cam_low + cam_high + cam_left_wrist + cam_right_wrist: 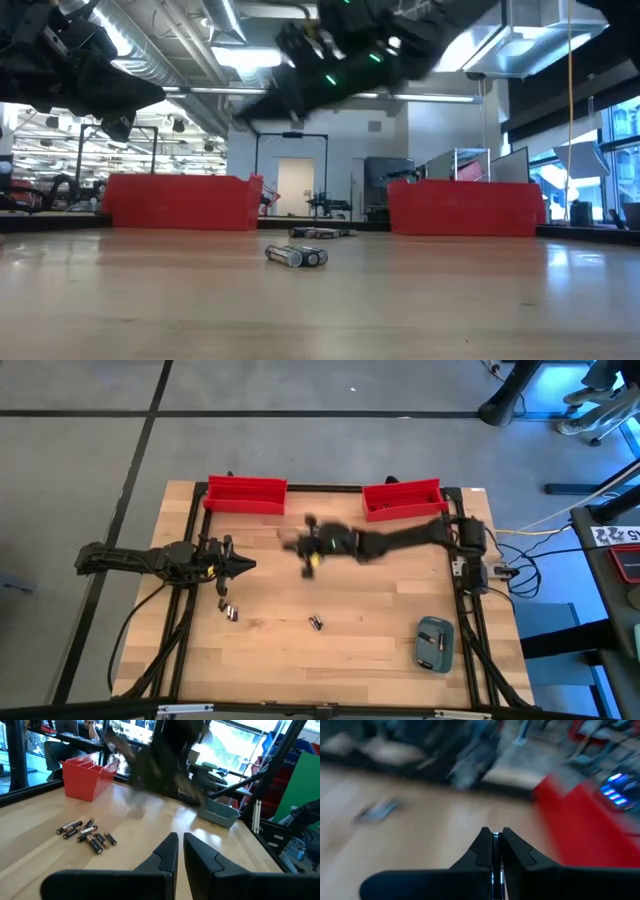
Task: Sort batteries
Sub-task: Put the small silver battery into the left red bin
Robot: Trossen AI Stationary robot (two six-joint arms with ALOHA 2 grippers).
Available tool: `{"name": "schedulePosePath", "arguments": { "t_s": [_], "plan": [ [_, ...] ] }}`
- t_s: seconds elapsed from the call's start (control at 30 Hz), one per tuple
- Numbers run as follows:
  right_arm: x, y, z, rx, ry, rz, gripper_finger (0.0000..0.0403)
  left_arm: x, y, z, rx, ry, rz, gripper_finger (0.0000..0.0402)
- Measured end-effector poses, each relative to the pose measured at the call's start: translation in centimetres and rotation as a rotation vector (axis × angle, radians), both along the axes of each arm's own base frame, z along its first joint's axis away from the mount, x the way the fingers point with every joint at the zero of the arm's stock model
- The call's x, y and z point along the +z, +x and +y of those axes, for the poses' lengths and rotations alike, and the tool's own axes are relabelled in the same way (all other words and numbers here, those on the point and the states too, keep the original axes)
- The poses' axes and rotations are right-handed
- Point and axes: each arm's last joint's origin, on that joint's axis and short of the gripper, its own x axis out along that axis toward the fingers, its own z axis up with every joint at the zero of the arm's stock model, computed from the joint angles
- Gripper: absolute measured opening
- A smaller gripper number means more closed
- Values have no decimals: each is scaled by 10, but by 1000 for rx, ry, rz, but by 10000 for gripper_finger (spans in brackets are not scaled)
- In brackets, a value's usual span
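Looking down at the pale, wood-grained tabletop (340, 650), you see the right gripper (308, 552) stretched out over its middle, near the far edge between the two red plastic bins (245, 494). In the right wrist view its two dark fingers (482, 847) are closed almost together on a thin silvery thing (495, 840), probably one battery standing on end between the tips; motion blur keeps you from confirming it.

Your left gripper (243, 566) waits near the tabletop's left edge, pointing toward the middle. Its dark, wedge-shaped fingers (167, 854) stand only a narrow slit apart and hold nothing.

The loose batteries (89, 835) are small cylinders, dark-bodied with shiny metal ends. You find one cluster on the wood ahead of the left gripper, beneath the right one; the cells lie flat, touching or close beside each other, their long axes fanned in several directions. A smaller group (315, 623) lies flat near the middle of the near half; from the low view two of these cells (296, 256) rest side by side, parallel, with ends facing the camera.

A grey-blue case (435, 643) with rounded corners sits by the near right corner.
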Motion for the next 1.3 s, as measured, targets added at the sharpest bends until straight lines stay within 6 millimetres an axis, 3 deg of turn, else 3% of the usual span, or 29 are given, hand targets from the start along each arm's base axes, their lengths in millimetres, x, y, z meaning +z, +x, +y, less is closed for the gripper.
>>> {"name": "schedulePosePath", "arguments": {
  "t_s": [0.17, 0.33, 0.43, 0.53, 0.73, 1.0, 1.3],
  "plan": [
    [62, 34, -47, -25, 15, -26, 15, 0, 0, 0, 0, 0, 5, 20],
    [84, 70, -83, -17, 41, 8, 15, 0, 0, 0, 0, 0, 4, 20],
    [88, 81, -110, -50, 48, 14, 15, 0, 0, 0, -1, 0, 5, 20],
    [78, 82, -136, -89, 60, -50, 15, 0, 0, 0, 0, 0, 5, 20],
    [39, 78, -178, -147, 174, -2, 15, 0, 0, 0, 0, 0, 5, 20],
    [-6, 89, -182, -135, 252, 56, 15, 0, 0, 0, 0, 0, 4, 20],
    [-9, 90, -181, -187, 259, 53, 18, 0, 0, 0, 0, 0, 4, 20]
  ]
}}
